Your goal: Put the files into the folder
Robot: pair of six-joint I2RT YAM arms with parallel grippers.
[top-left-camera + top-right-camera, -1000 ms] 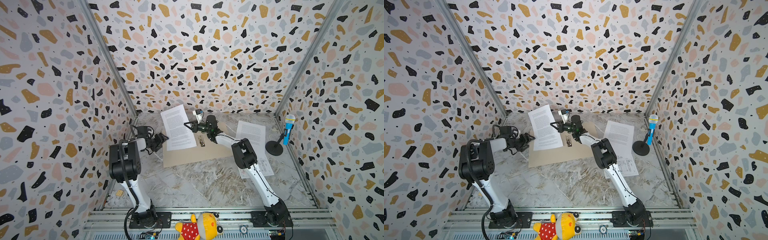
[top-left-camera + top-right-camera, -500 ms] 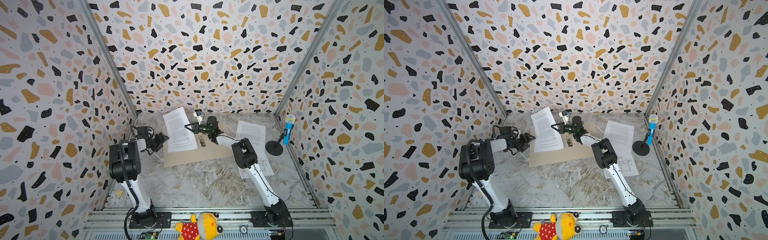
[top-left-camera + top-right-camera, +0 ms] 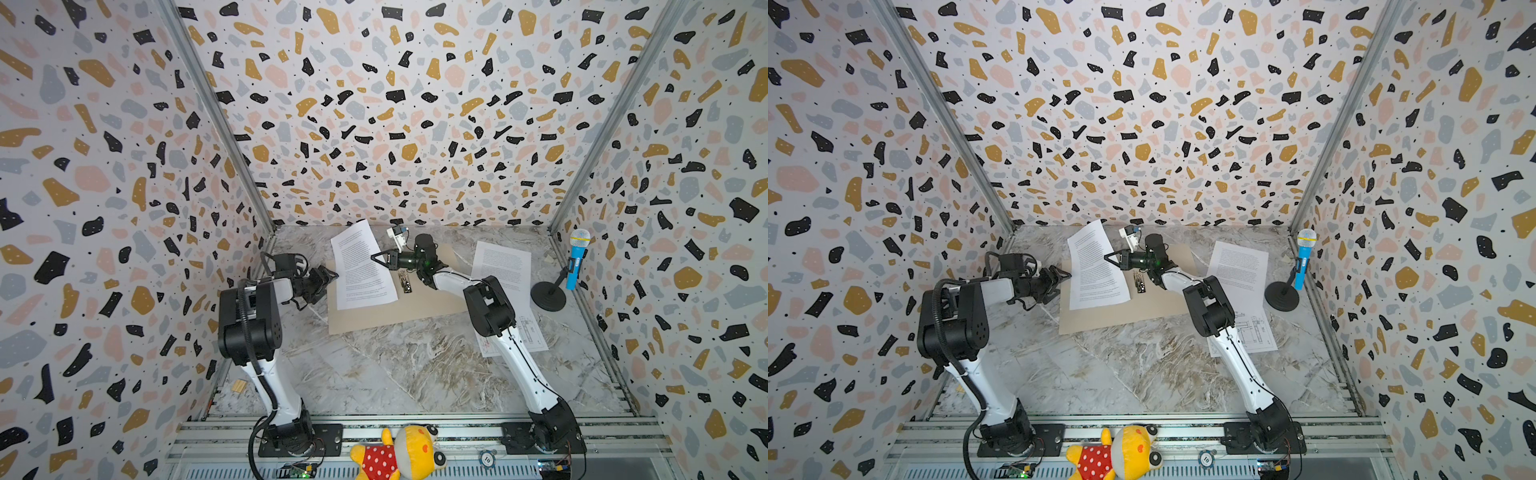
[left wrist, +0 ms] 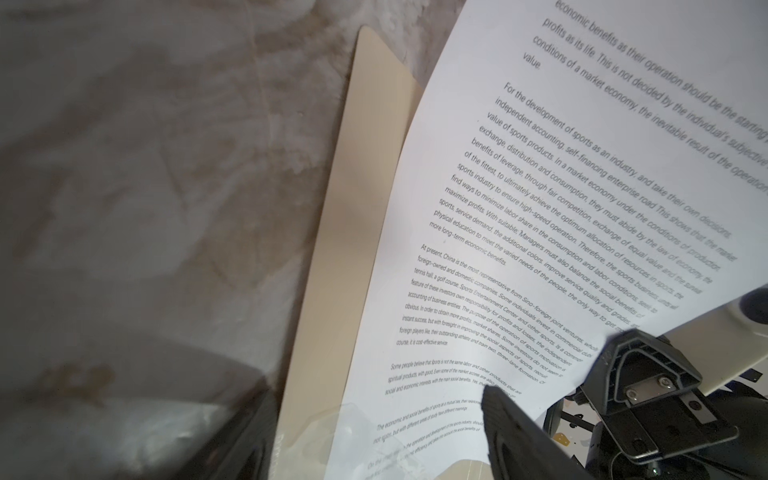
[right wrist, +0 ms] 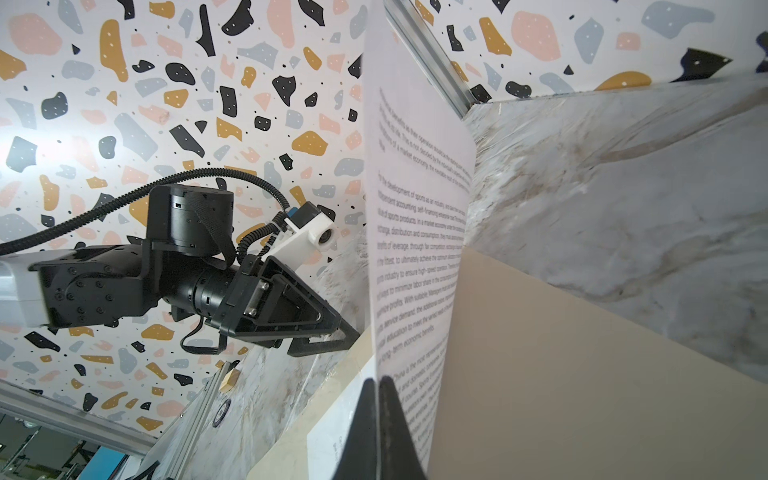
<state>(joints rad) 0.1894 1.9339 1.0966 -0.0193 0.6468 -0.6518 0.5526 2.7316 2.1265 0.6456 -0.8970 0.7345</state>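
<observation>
The beige folder (image 3: pixel 374 309) (image 3: pixel 1121 316) lies open and flat on the marble table, its metal clip (image 3: pixel 405 281) bare. My right gripper (image 3: pixel 376 257) (image 5: pixel 378 399) is shut on the right edge of one printed file (image 3: pixel 359 266) (image 5: pixel 415 208). That sheet stands tilted, its near end on the folder (image 5: pixel 582 374) and its far end raised. My left gripper (image 3: pixel 328 275) (image 4: pixel 374 392) is open just off that sheet's (image 4: pixel 540 187) left edge, by the folder's rim (image 4: pixel 353 228), holding nothing. At the right lie a second text file (image 3: pixel 503 266) and a drawing file (image 3: pixel 534 332), partly under the right arm.
A blue microphone (image 3: pixel 578 257) on a black stand sits at the far right. On the front rail lies a yellow plush toy (image 3: pixel 399 453). A small wooden block (image 3: pixel 239 385) rests by the left wall. Patterned walls close in on three sides.
My right gripper has drifted a little right and lower with the sheet, bringing it further over the folder. The left arm has stayed still.
</observation>
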